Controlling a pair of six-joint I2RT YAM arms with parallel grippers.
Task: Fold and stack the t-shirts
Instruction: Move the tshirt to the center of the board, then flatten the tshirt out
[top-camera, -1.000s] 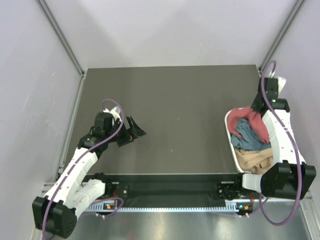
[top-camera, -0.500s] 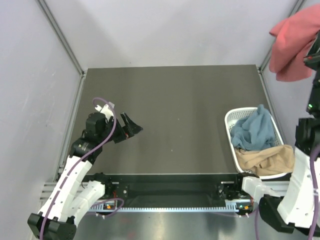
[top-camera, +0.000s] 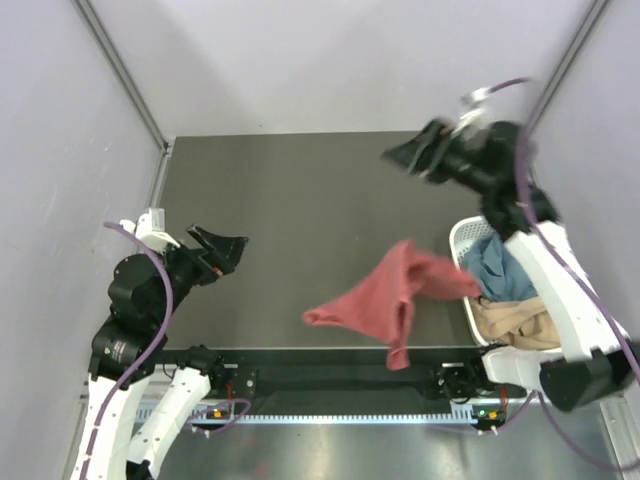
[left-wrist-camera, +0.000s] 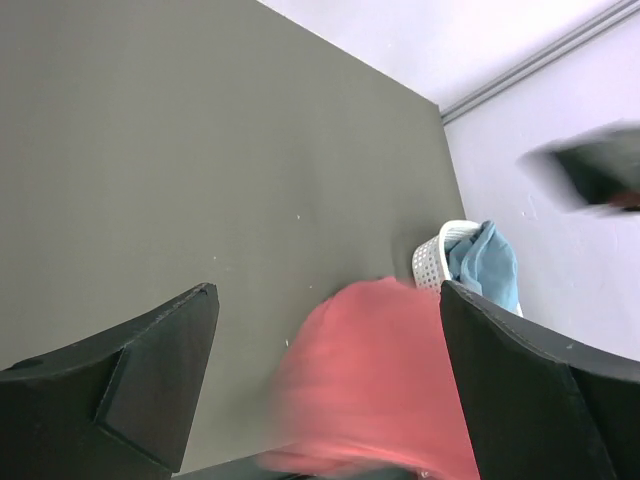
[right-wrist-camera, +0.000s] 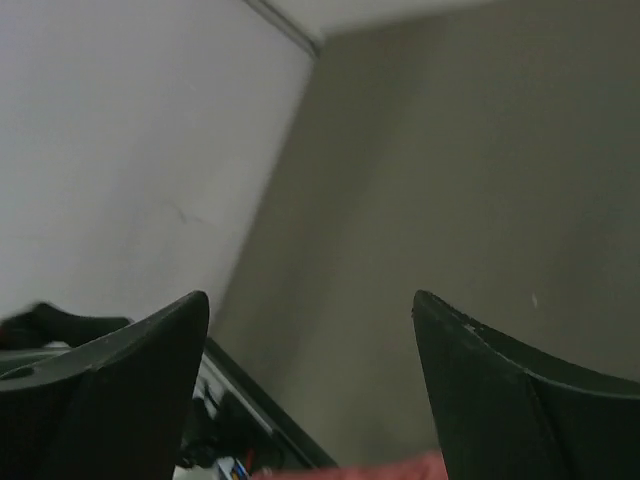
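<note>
Red shirt is seen loose and blurred over the table, at 5 o'clock from centre, just beside the basket; landed or falling cannot be told. Its long axis is laid roughly 9-to-3. It is found at 6 o'clock from the right jaws and 4 o'clock from the left jaws; the right is judged nearer. Both jaws are spread wide, empty. Half a second earlier the shirt was hung from shut right jaws, high at 2 o'clock.

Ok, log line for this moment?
left gripper: open, empty | right gripper: open, empty | coral-red t-shirt: loose, over table by basket | blue t-shirt, tan t-shirt: in basket
</note>
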